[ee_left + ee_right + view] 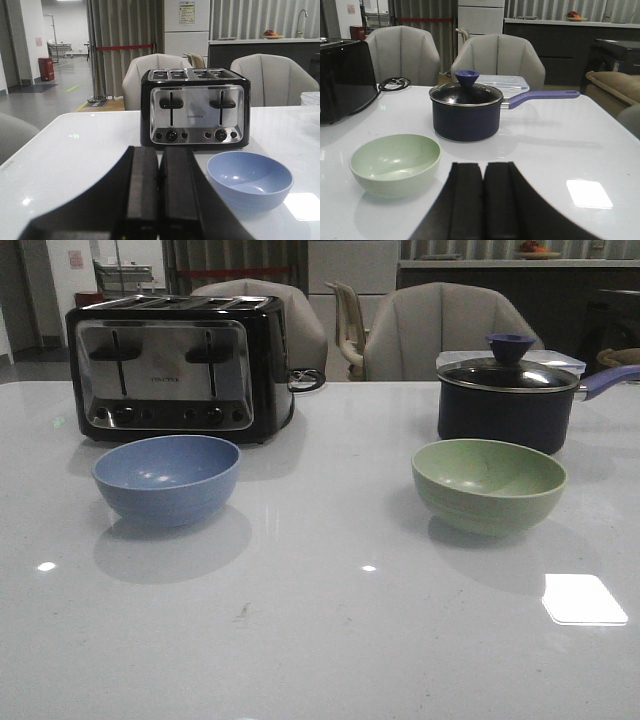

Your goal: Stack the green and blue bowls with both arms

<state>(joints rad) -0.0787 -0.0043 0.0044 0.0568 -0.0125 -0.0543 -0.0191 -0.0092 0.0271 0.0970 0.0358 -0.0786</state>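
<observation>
We see the blue bowl sitting upright and empty on the white tabletop, just in front of the black and chrome toaster and apart from it. The green bowl also stands upright and empty, well to the right of the toaster and level with the blue bowl, so the two bowls are well apart and not stacked. Just behind the green bowl, further from us, we find a dark navy saucepan with a glass lid and a blue knob, its purple handle pointing away from the toaster. A clear plastic container lies behind the saucepan. A black cord curls on the tabletop at the toaster's right end.

In the left wrist view we see the left claw closed, its two dark fingers pressed together with only a thin seam between them, and it holds nothing; the blue bowl lies near it, in front of the toaster. In the right wrist view the right claw is likewise closed on nothing, its fingers side by side, with the green bowl near it and the saucepan beyond. Grey chairs stand behind the tabletop past the toaster
</observation>
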